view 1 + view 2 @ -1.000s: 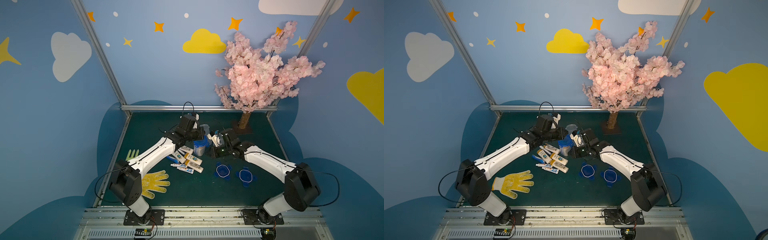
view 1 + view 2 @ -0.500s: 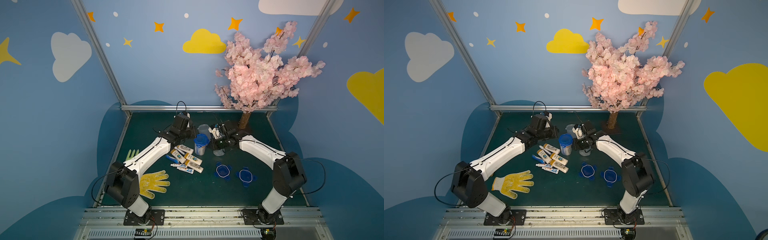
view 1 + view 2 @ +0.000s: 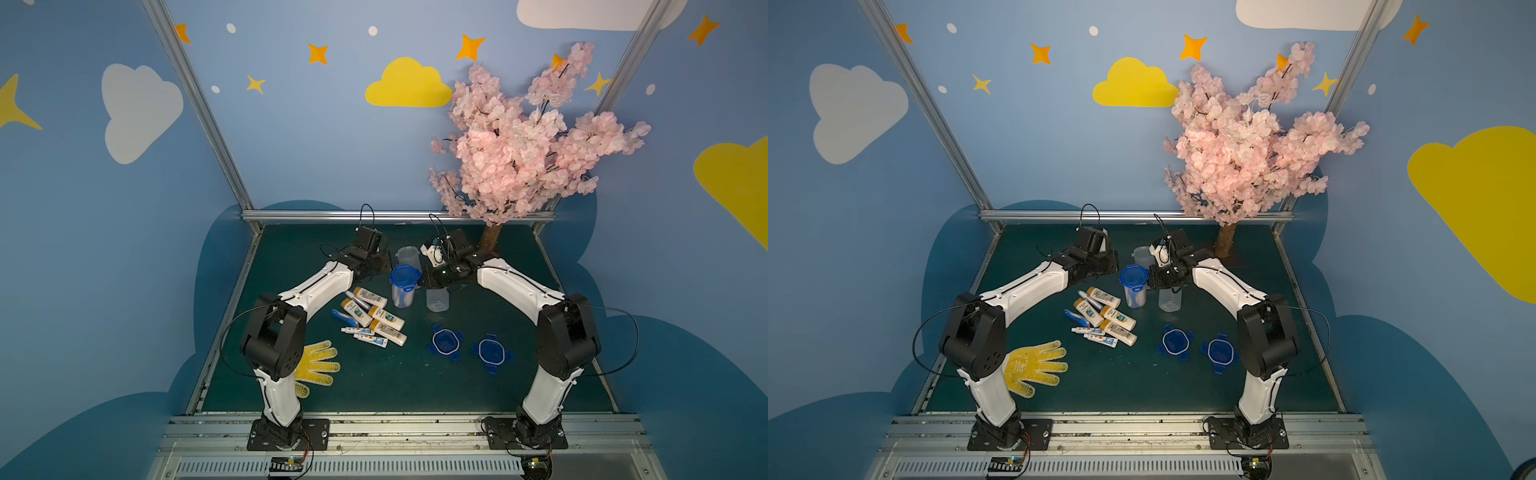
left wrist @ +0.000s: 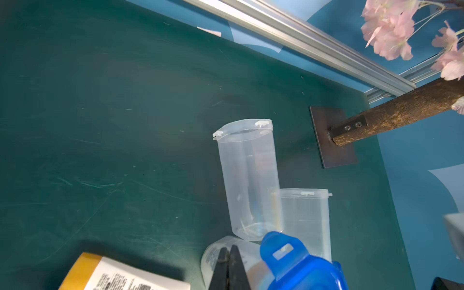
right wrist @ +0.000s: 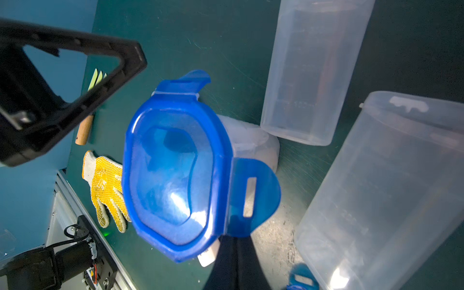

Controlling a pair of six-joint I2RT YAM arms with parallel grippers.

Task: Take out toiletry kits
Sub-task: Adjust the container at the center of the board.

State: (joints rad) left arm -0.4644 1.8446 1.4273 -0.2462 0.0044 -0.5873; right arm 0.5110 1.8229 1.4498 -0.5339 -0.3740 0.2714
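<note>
Taken-out toiletry kits lie loose on the green mat: yellow-capped white bottles, thin tubes and a blue toothbrush. To their right stands a clear jar with a blue lid on top; something blue and white shows inside. My left gripper is shut, its tips at the jar's wall just beside the lid. My right gripper is shut too, with its tips hidden under one raised lid tab. In both top views the grippers flank the jar.
Two lidless clear jars stand close behind and right of the lidded one. Two blue lids lie front right. A yellow glove lies front left. The pink tree's trunk stands at the back right.
The right arm has pulled its elbow in and brought its gripper round to the jar's right side. The left wrist has drawn back a little to the left. The jar has stayed put.
</note>
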